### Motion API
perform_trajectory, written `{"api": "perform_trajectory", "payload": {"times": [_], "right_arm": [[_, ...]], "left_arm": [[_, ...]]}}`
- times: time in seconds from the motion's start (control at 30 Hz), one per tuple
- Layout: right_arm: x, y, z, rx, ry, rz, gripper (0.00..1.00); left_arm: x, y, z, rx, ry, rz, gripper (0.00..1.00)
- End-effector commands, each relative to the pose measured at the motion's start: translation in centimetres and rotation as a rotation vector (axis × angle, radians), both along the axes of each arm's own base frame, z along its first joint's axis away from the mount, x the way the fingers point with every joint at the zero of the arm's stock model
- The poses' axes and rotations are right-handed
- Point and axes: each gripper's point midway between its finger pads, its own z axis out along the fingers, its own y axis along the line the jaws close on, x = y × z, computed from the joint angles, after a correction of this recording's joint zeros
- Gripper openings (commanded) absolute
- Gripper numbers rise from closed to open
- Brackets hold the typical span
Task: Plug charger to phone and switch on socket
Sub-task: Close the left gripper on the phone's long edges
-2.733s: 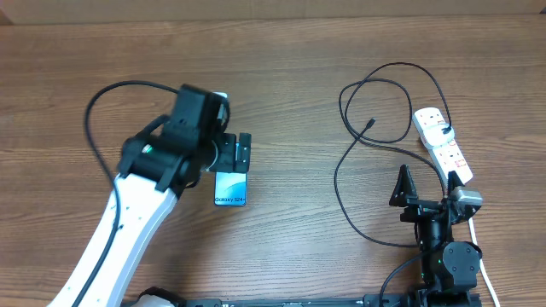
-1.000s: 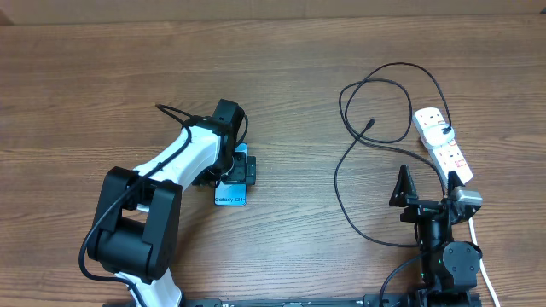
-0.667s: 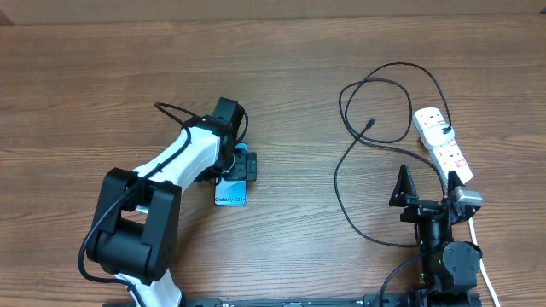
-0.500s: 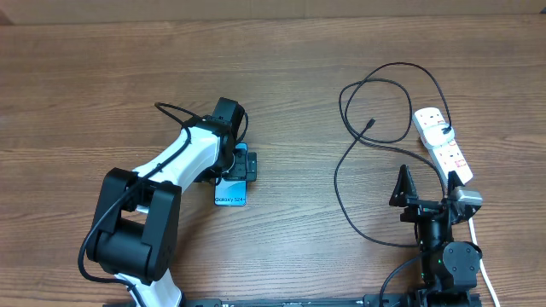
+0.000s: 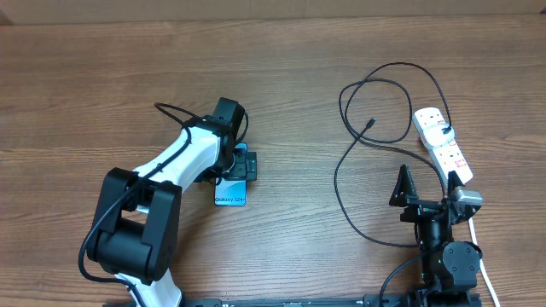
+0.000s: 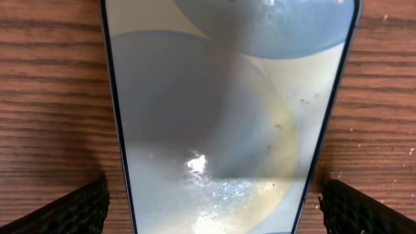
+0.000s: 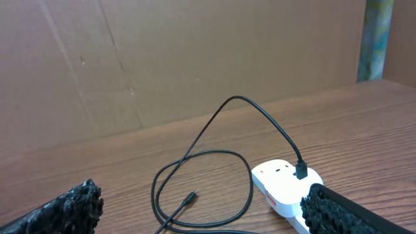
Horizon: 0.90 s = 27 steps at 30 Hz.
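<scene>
Phone (image 5: 230,194) flat on the tabletop (image 5: 102,68), left of centre; its far half is hidden overhead by the left arm. The left fingers (image 6: 68,209) stand wide on either side of the phone, apart from its edges. At right, the charger (image 5: 336,183) loops with its tip free and its plug in the socket (image 5: 437,141), whose near end is masked by the right arm; the right fingers (image 7: 62,207) are spread wide and hold nothing.

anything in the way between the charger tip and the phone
Only bare table lies between the tip and the phone, plus a strand of the charger's own cable on the tip's phone side. The open left gripper straddles the phone.
</scene>
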Motion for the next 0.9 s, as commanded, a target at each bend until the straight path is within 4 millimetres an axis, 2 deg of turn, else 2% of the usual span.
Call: {"api": "perform_trajectory", "payload": {"times": [0.0, 0.23, 0.5, 0.67, 0.87], "right_arm": [[0.0, -0.2, -0.2, -0.005, -0.001, -0.013, 1.00], [0.0, -0.2, -0.2, -0.005, -0.001, -0.013, 1.00], [0.0, -0.2, -0.2, -0.005, -0.001, -0.013, 1.00], [0.0, -0.2, -0.2, -0.005, -0.001, -0.013, 1.00], [0.0, -0.2, -0.2, -0.005, -0.001, -0.013, 1.00]], "left_arm": [[-1.8, 0.5, -3.2, 0.030, 0.098, 0.037, 1.00], [-3.2, 0.9, -5.1, 0.056, 0.178, 0.041, 1.00], [-3.3, 1.0, -5.1, 0.058, 0.183, 0.039, 0.94], [-3.4, 1.0, -5.1, 0.057, 0.186, 0.039, 0.83], [-3.4, 0.9, -5.1, 0.052, 0.188, 0.039, 0.66]]}}
